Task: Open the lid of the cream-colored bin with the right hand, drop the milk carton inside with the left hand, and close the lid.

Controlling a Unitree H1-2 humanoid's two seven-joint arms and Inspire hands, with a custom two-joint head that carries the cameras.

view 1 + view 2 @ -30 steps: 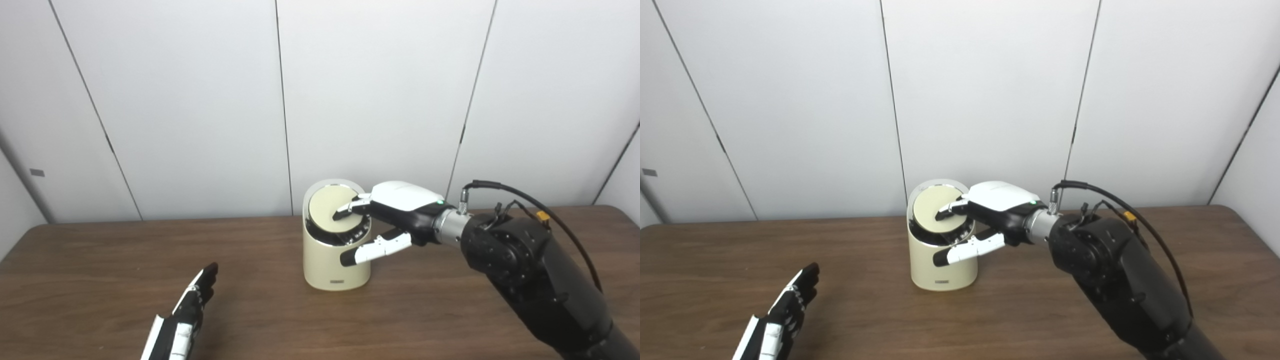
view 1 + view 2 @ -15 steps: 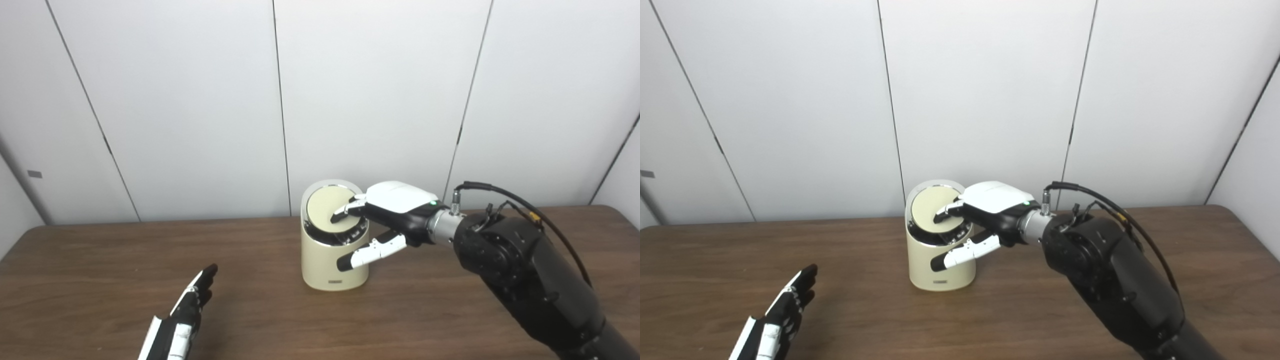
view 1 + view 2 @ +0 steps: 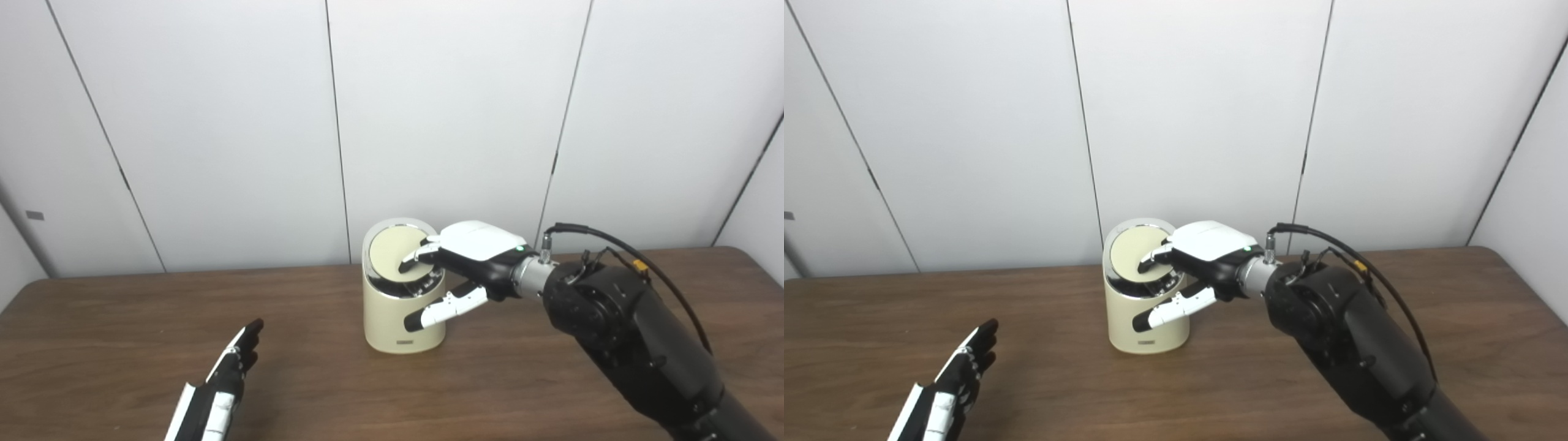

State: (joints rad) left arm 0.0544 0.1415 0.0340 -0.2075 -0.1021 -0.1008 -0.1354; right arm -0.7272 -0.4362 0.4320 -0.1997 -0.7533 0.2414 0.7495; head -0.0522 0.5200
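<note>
The cream-colored bin (image 3: pixel 392 327) stands upright on the table, near the middle at the back. Its round lid (image 3: pixel 387 253) sits tilted toward me in a chrome ring, with a glossy black band under its lower edge. My right hand (image 3: pixel 474 254) reaches in from the right. Its fingertips (image 3: pixel 411 263) rest on the lid's right side, and its thumb (image 3: pixel 438 311) stretches across the bin's front, apart from the fingers. My left hand (image 3: pixel 217 392) is open and empty, flat over the table at the lower left. No milk carton is in view.
The brown wooden table (image 3: pixel 490 380) runs the full width of the view. White wall panels (image 3: pixel 453 110) stand close behind the bin. My right forearm (image 3: pixel 631 337) with its black cable crosses the table's right side.
The whole picture has shifted a little to the left, so the camera moved. The right hand stays on the lid in the same pose. The left hand has not visibly moved.
</note>
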